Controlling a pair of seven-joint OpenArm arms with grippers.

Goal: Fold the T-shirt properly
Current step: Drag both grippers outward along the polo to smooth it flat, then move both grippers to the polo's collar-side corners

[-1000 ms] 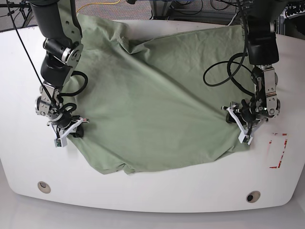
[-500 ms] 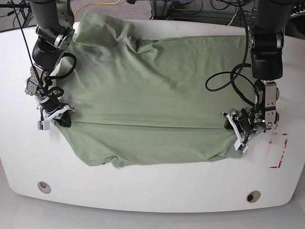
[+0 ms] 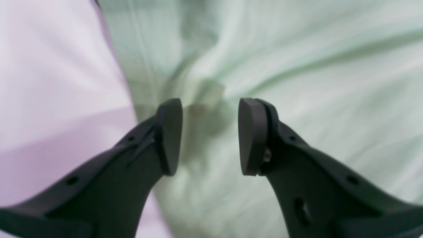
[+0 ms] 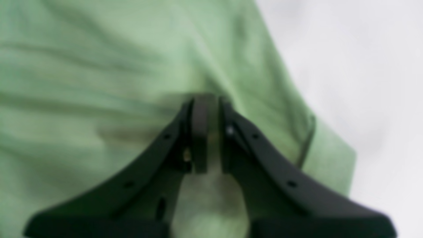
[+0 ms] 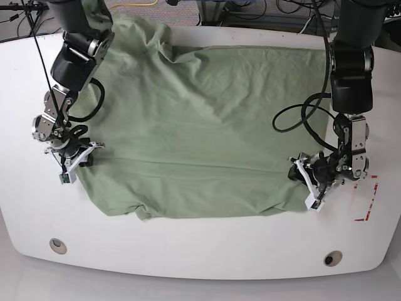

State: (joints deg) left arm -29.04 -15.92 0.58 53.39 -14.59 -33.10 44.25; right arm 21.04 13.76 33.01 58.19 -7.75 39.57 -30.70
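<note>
Both arms are working at opposite side edges of the T-shirt (image 5: 200,132)

It is lying spread on the white desk (image 5: 207,251), its long axis running between the arms. The right gripper (image 4: 211,132) is hovering just above the fabric with jaws nearly together; the left gripper (image 3: 210,135) is hovering over its edge, jaws apart.

The T-shirt (image 5: 207,132) is showing as soft, matt green cloth, creased in shallow folds. The surface (image 5: 188,251) is appearing smooth, white and faintly glossy. The fingers (image 3: 170,135) are looking like matt black plastic.
</note>
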